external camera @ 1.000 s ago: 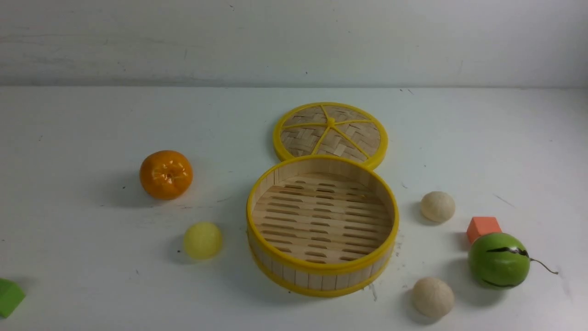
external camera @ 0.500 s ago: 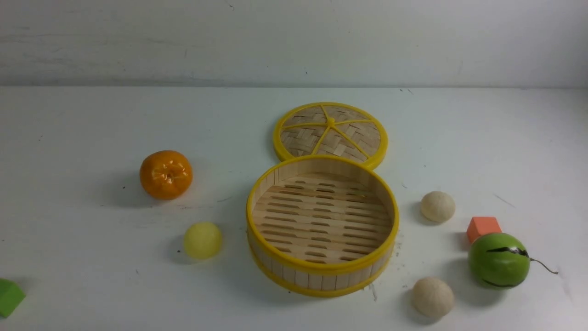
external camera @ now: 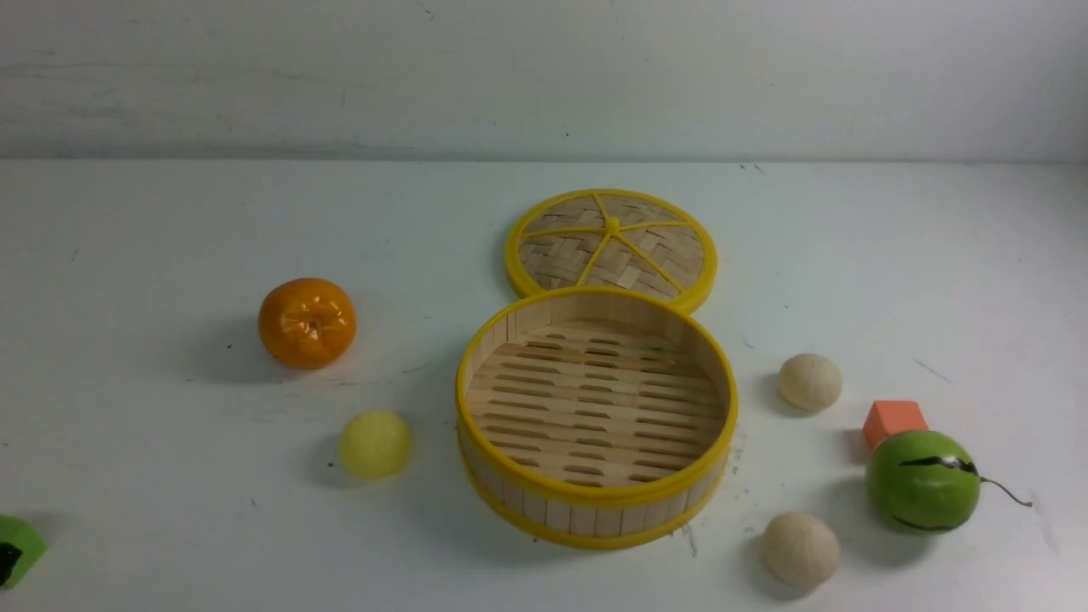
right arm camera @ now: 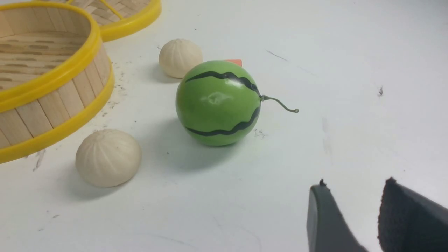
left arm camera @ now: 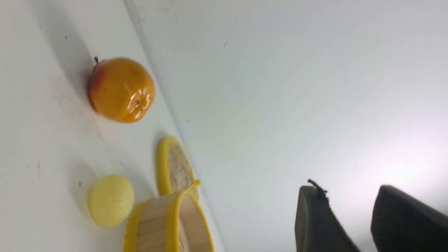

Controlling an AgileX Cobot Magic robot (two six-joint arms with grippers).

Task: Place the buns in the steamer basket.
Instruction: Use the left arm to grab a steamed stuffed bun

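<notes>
Basket [external camera: 595,495] is empty, ahead of both grippers and between them. Green ball [right arm camera: 218,102] sits ahead of right gripper [right arm camera: 355,199], close beside my approach line. Near white bun [right arm camera: 107,157] lies ahead of that gripper on its inboard side, near the basket wall. Far white bun [right arm camera: 180,57] is beyond the ball. Yellow bun [left arm camera: 111,200] lies ahead of left gripper [left arm camera: 346,199]. Both jaws stand slightly parted, holding nothing. My plan: widen first, descend on the near bun from above, keep clear of ball and wall.

Parted right pincer [right arm camera: 354,184]; ahead, green striped ball [right arm camera: 218,103]; beyond it one cream bun [right arm camera: 180,57], another bun [right arm camera: 108,157] nearer, beside steamer basket [right arm camera: 59,105].
</notes>
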